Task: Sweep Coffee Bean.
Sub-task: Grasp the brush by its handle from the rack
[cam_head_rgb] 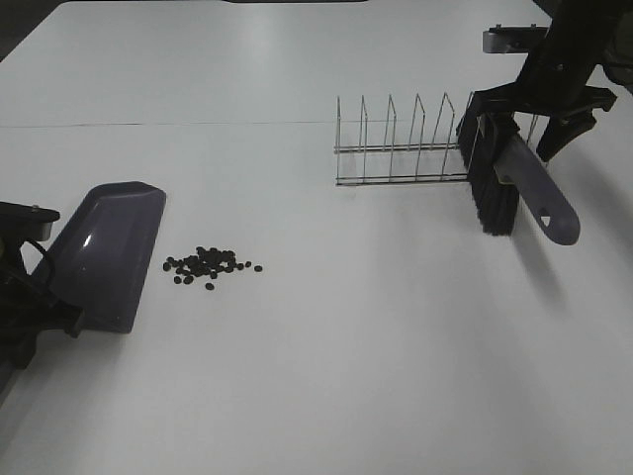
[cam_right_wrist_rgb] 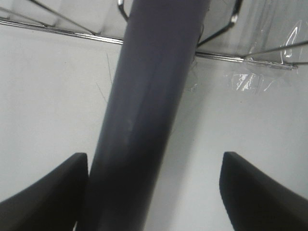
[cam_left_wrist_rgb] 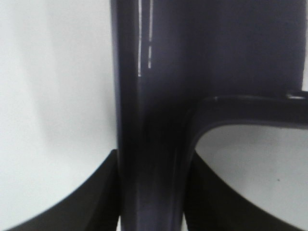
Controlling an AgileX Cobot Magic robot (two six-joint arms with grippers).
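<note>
Left pincer [cam_left_wrist_rgb: 151, 202] is clamped snug on the dustpan [cam_head_rgb: 104, 252] handle, and the pan sits on the tabletop [cam_head_rgb: 346, 346] with the beans [cam_head_rgb: 210, 264] in a loose cluster just beside it, toward the middle. Right pincer [cam_right_wrist_rgb: 154, 163] gapes wide around the brush [cam_head_rgb: 499, 183] handle, one finger touching it and the other well clear. The brush is at the right end of the rack [cam_head_rgb: 401, 148].

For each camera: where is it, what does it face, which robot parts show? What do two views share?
Exterior high: mounted high, overlooking table, coffee beans, rack; left arm, right arm at edges.
Left wrist: on left arm, facing dustpan handle inside left claw.
Right wrist: on right arm, facing brush handle and rack; right claw open.
Shared: brush and rack, in exterior high and right wrist.
</note>
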